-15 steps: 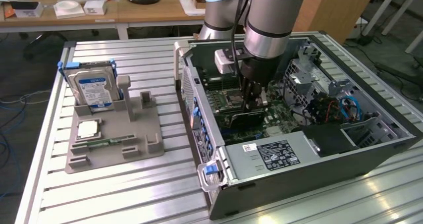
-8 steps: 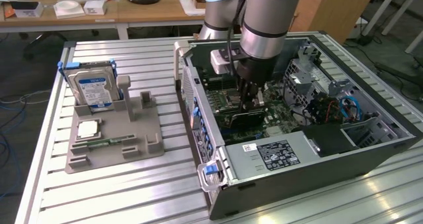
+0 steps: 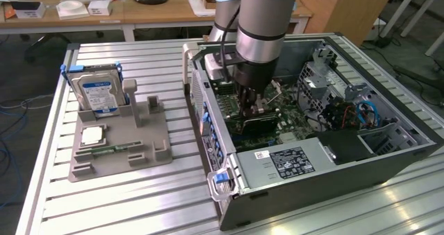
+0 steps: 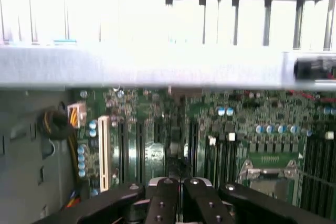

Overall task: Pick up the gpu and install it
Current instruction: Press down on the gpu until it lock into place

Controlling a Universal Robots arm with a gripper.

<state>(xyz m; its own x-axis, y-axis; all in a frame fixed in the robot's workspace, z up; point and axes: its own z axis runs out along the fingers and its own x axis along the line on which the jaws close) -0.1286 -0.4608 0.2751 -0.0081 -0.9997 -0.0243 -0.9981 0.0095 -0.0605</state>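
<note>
Honestly, no writing is readable from my seat: the hard drive carries a blue-and-white label and the power supply in the computer case a white-bordered sticker, but I cannot make out a word on either. I count one arm, one open case, one grey holder tray on the slatted tabletop, one hard drive standing upright in that tray, and one small narrow green stick lying in it. My pincer is clenched, reaching down inside the case. Its fingers sit pressed together over the green motherboard in the wrist view. Directly under the pincer, the gpu shows as a dark flat card down on the board; the fingers do not grasp it, but I cannot tell whether they touch it.
</note>
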